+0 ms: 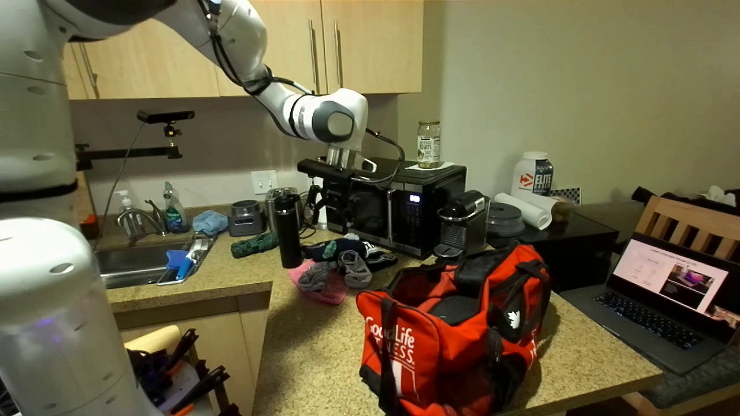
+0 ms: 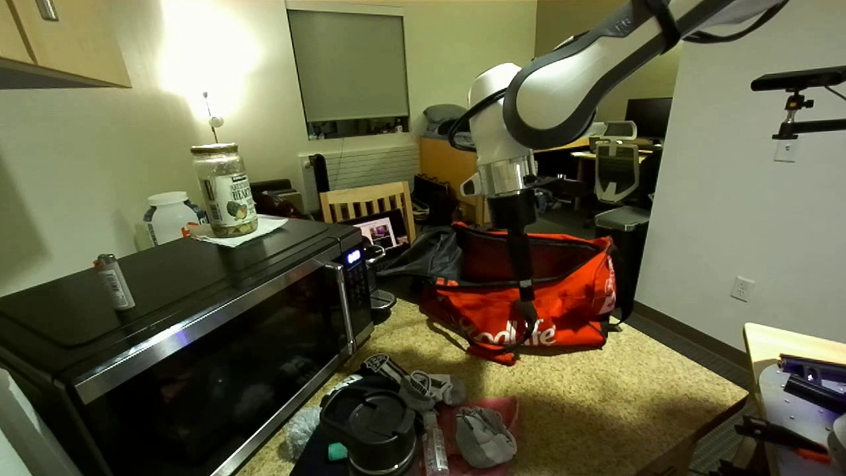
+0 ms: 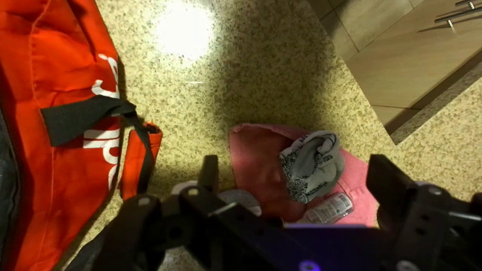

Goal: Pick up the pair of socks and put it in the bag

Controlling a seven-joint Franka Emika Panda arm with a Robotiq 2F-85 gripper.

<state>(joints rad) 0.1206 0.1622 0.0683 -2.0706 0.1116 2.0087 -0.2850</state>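
Observation:
A balled pair of grey socks (image 3: pixel 312 165) lies on a pink cloth (image 3: pixel 248 162) in the wrist view. It also shows in both exterior views (image 1: pixel 315 276) (image 2: pixel 486 437). A second grey sock bundle (image 1: pixel 354 269) lies beside it, mostly hidden behind a finger in the wrist view. My gripper (image 3: pixel 295 171) is open and empty, above the counter, with its fingers apart on either side of the pair's position in the wrist view. The red bag (image 1: pixel 399 346) stands unzipped on the counter; its opening shows in an exterior view (image 2: pixel 542 330).
A tall black bottle (image 1: pixel 287 231) stands right beside the socks. A small clear bottle (image 3: pixel 333 209) lies on the pink cloth. Dark clothing (image 1: pixel 329 249) and a green cloth (image 1: pixel 254 245) lie behind. The microwave (image 2: pixel 218 357) and coffee machine (image 1: pixel 462 222) border the counter.

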